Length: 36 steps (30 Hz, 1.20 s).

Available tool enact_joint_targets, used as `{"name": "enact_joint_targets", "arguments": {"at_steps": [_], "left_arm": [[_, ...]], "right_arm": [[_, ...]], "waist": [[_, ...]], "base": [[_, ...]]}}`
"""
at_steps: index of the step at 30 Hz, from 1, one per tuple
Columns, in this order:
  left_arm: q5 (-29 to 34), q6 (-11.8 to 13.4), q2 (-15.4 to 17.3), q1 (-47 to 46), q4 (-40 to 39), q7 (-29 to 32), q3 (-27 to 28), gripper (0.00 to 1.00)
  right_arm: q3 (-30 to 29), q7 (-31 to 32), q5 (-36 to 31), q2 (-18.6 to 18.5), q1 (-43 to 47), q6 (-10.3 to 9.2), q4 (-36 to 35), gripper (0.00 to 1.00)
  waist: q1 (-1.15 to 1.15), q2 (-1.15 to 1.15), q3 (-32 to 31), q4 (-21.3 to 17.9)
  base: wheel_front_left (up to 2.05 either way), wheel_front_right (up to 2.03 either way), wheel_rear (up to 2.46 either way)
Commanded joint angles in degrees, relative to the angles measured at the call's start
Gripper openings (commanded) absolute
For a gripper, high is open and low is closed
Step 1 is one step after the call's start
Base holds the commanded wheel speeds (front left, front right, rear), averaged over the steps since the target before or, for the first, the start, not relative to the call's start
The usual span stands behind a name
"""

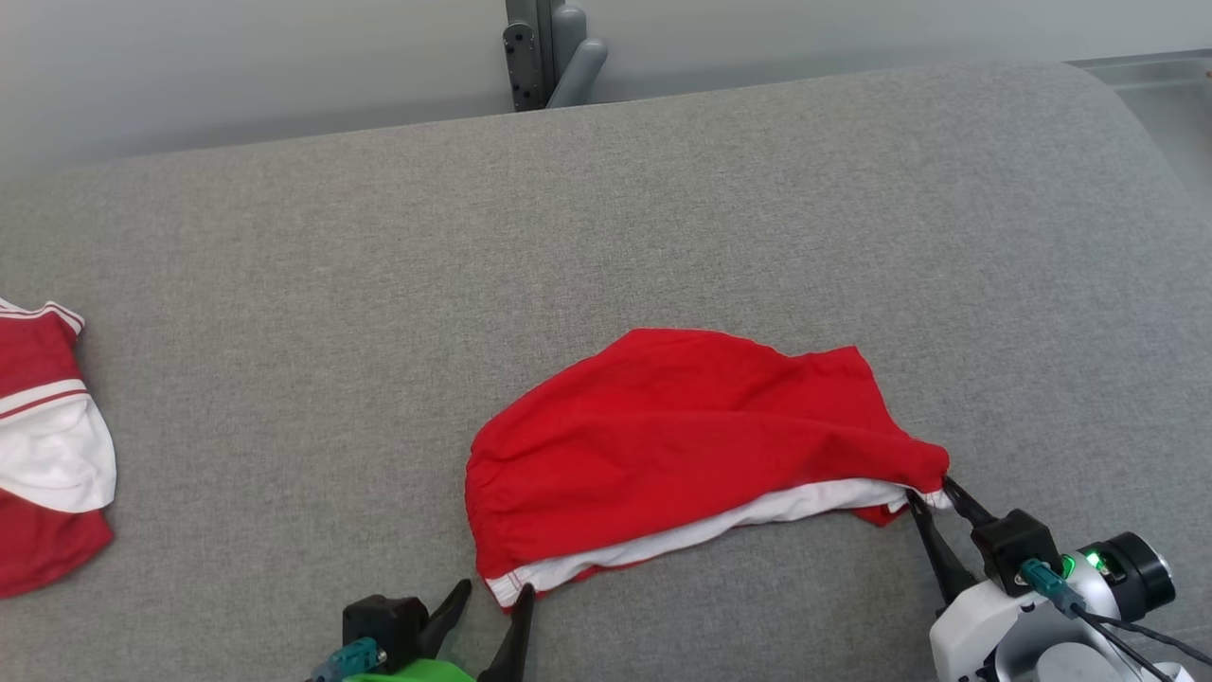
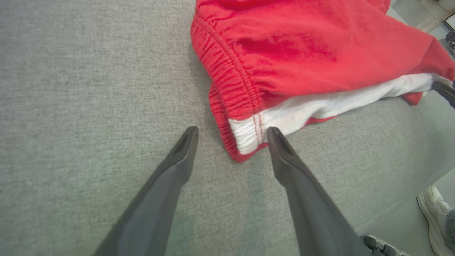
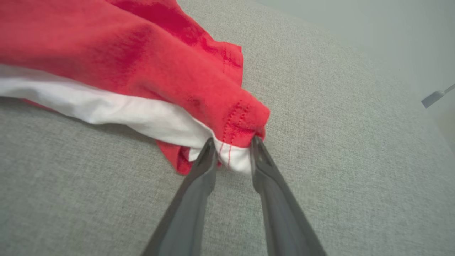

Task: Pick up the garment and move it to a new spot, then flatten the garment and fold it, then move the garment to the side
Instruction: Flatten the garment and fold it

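Note:
A red garment [image 1: 691,445] with a white lining lies crumpled on the grey cushion, near its front edge. My left gripper [image 1: 495,589] is open at the garment's near left corner. In the left wrist view that white and red corner [image 2: 249,137] lies between the spread fingers of the left gripper [image 2: 231,130]. My right gripper [image 1: 929,488] is at the garment's right corner. In the right wrist view the right gripper [image 3: 233,139] has its fingertips pressed in on the bunched red and white corner of the garment [image 3: 124,64].
A second red and white garment [image 1: 43,445] lies at the cushion's left edge. The grey cushion [image 1: 379,284] stretches wide behind the garment. A grey bracket [image 1: 554,52] stands beyond its back edge. A person's shoe [image 2: 432,209] shows past the cushion's front edge.

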Motion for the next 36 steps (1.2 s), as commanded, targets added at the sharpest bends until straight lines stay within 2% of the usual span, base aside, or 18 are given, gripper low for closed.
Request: {"name": "enact_joint_targets", "arguments": {"at_steps": [1, 2, 4, 5, 7, 8, 9, 10, 16, 20, 24, 25, 28, 31, 33, 36], "left_arm": [[-0.38, 0.17, 0.3, -0.6, -0.09, -0.28, -0.26, 1.0], [-0.56, 0.05, 0.29, -0.76, -0.17, -0.27, -0.48, 1.0], [-1.14, -0.31, 0.26, -1.02, -0.33, -0.39, -1.02, 1.0], [-1.44, -0.42, 0.25, -1.16, -0.3, -0.48, -1.23, 0.49], [-1.5, -0.49, 0.29, -1.44, -0.1, -0.61, -1.81, 0.22], [-1.59, -0.53, 0.31, -1.51, -0.04, -0.77, -2.06, 0.0], [-1.88, -0.65, 0.39, -1.6, -0.12, -0.78, -2.54, 0.0], [-1.93, -0.73, 0.57, -1.58, -0.21, -0.91, -2.74, 0.0], [-2.98, -0.94, 1.49, -0.21, -3.62, 0.72, -3.92, 0.0], [-5.61, -1.12, 3.13, 0.16, -10.74, 3.72, -4.03, 0.0], [-10.06, -1.44, 7.13, -2.21, -21.43, 9.68, -4.09, 0.0], [-10.06, -1.44, 7.13, -2.21, -21.43, 9.68, -4.09, 0.0], [-15.27, -1.5, 11.12, -6.2, -29.14, 15.61, -3.65, 0.0], [-21.16, -1.51, 15.44, -13.64, -34.32, 21.78, -2.23, 0.0], [-25.57, -1.52, 17.31, -20.03, -35.29, 26.4, -0.4, 0.0], [-30.98, -0.38, 18.3, -31.18, -32.8, 33.19, 2.06, 0.0]], "right_arm": [[0.49, 0.26, 0.55, -0.49, 0.6, -0.04, -0.53, 0.4], [0.63, 0.39, 0.78, -0.65, 0.73, -0.04, -0.7, 0.3], [0.94, 0.76, 1.31, -1.0, 0.91, -0.04, -1.17, 0.21], [1.13, 1.0, 1.5, -1.18, 1.04, -0.04, -1.33, 0.19], [1.66, 1.51, 2.0, -1.37, 1.18, -0.04, -1.8, 0.17], [1.98, 1.83, 2.26, -1.49, 1.24, -0.04, -2.04, 0.15], [2.53, 2.36, 2.78, -2.04, 1.41, -0.04, -2.66, 0.02], [2.69, 2.56, 3.19, -2.34, 1.54, -0.04, -3.05, 0.0], [4.53, 4.27, 7.0, -3.6, 2.62, -0.04, -6.81, 0.0], [6.08, 7.01, 15.37, -4.83, 3.22, -0.04, -13.46, 0.0], [6.32, 12.23, 26.25, -8.82, 1.82, -0.04, -24.3, 0.0], [6.32, 12.23, 26.25, -8.82, 1.82, -0.04, -24.3, 0.0], [4.6, 16.73, 33.83, -12.64, -0.61, -0.04, -32.12, 0.0], [1.59, 20.68, 39.03, -16.24, -4.91, -0.04, -36.63, 0.0], [-0.35, 23.08, 41.19, -18.79, -9.04, -0.01, -38.07, 0.0], [-1.82, 26.4, 44.86, -20.15, -17.23, -0.01, -37.52, 0.0]], "waist": [[0.0, 0.31, 0.03, -0.07], [0.0, 0.31, 0.04, -0.06], [0.0, 0.31, 0.05, -0.08], [0.0, 0.31, 0.05, -0.06], [0.0, 0.31, 0.02, -0.07], [0.0, 0.31, 0.0, -0.1], [0.0, 0.31, -0.06, -0.18], [0.0, 0.31, -0.12, -0.2], [0.0, 0.31, -0.34, -0.36], [0.0, 0.31, 0.38, -0.33], [0.0, 0.31, 2.06, -0.02], [0.0, 0.31, 2.06, -0.02], [0.0, 0.31, 3.96, 0.43], [0.0, 0.31, 6.78, 1.33], [0.0, 0.31, 8.9, 2.03], [0.0, 0.31, 12.95, 2.88]], "base": [[0.0, 0.0, 0.0], [0.0, 0.0, 0.0], [0.0, 0.0, 0.0], [0.0, 0.0, 0.0], [0.0, 0.0, 0.0], [0.0, 0.0, 0.0], [0.0, 0.0, 0.0], [0.0, 0.0, 0.0], [0.0, 0.0, 0.0], [0.0, 0.0, 0.0], [0.0, 0.0, 0.0], [0.0, 0.0, 0.0], [0.0, 0.0, 0.0], [0.0, 0.0, 0.0], [0.0, 0.0, 0.0], [0.0, 0.0, 0.0]]}}
